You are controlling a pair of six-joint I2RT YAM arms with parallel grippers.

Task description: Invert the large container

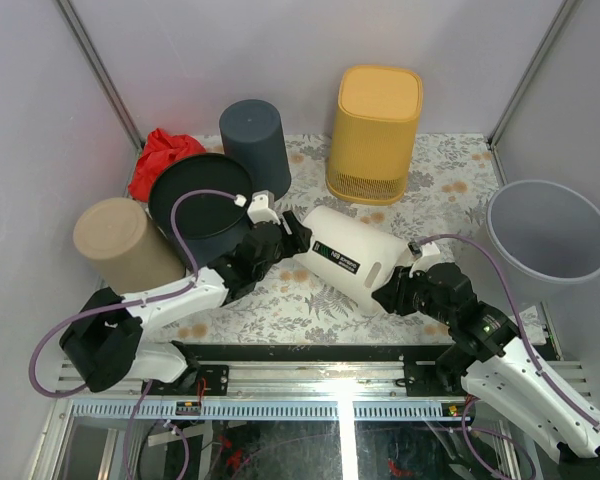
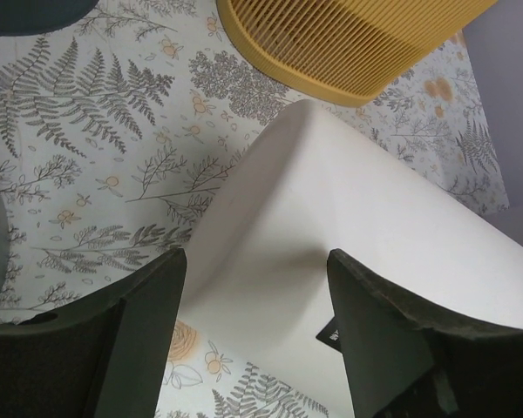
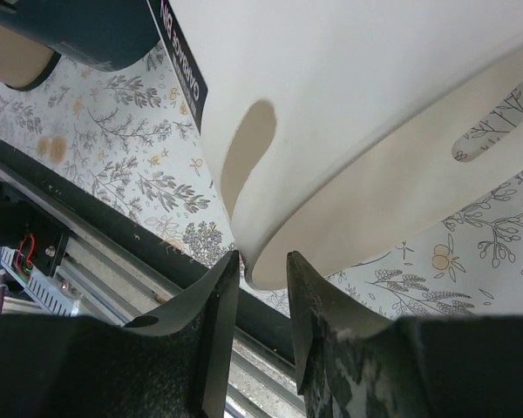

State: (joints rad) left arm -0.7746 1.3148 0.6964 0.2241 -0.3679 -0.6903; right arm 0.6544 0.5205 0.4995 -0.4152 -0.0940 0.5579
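Leverage: my left gripper (image 2: 254, 266) gapes astride the large white plastic container (image 1: 355, 255); right gripper (image 3: 261, 261) meets its rim, hold unclear.

The big white container (image 1: 355, 255) is just flopped over on its side a little in front of the yellow bin (image 1: 376, 135), closed bottom pointing left, open rim facing right and away from it, black label with white print on the side, handle slot near the rim.
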